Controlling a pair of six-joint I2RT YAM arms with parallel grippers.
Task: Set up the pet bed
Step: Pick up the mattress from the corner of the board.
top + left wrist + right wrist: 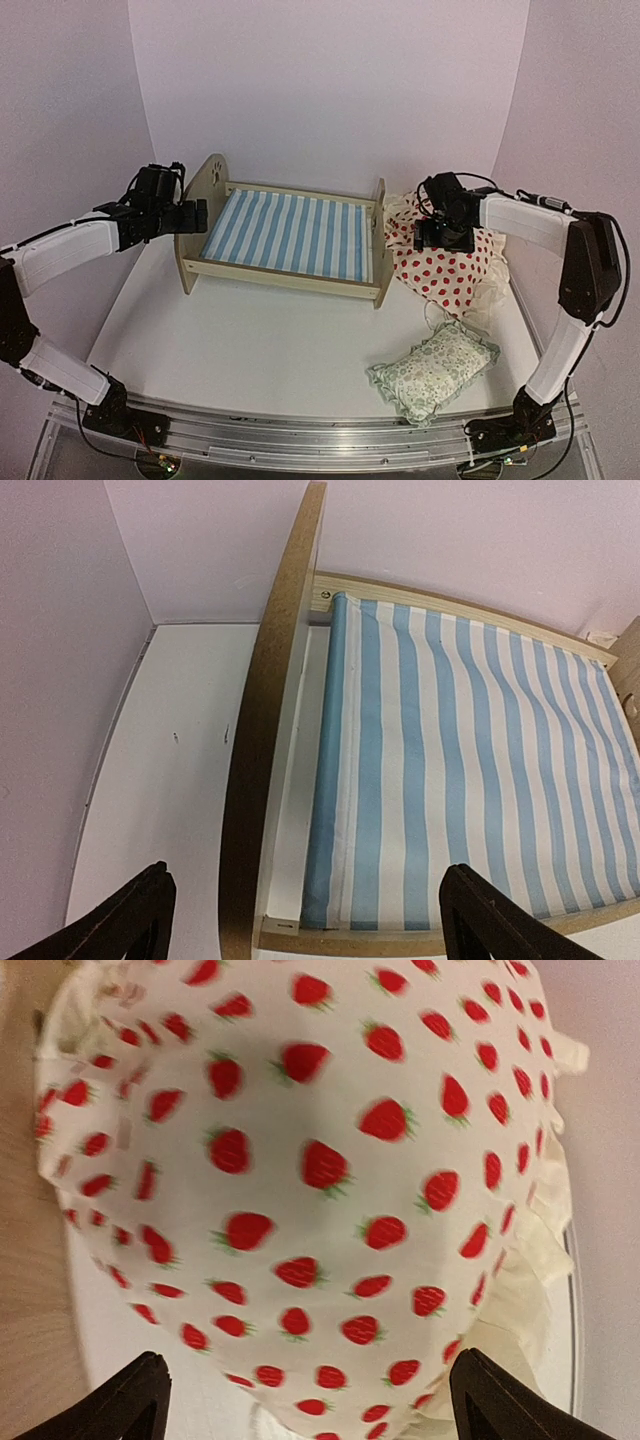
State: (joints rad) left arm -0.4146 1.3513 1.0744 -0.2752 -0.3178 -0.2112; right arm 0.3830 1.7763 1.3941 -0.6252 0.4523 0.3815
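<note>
Left gripper (200, 215) and right gripper (445, 238), seen from above, hang wide open and empty either side of the pet bed (285, 235) standing mid-table (240, 340). Left wrist: spread fingers (130, 920) straddle its headboard (275, 680), untouched. Right wrist: spread fingers (130, 1400) hover over the strawberry blanket (320, 1160).

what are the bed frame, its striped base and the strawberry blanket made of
Light wooden bed frame: probably plywood or fibreboard, matt, raw brown cut edge. Blue-and-white striped base: woven cloth, slightly creased. Cream strawberry-print blanket: soft cotton-like fabric, frilled edge.
</note>
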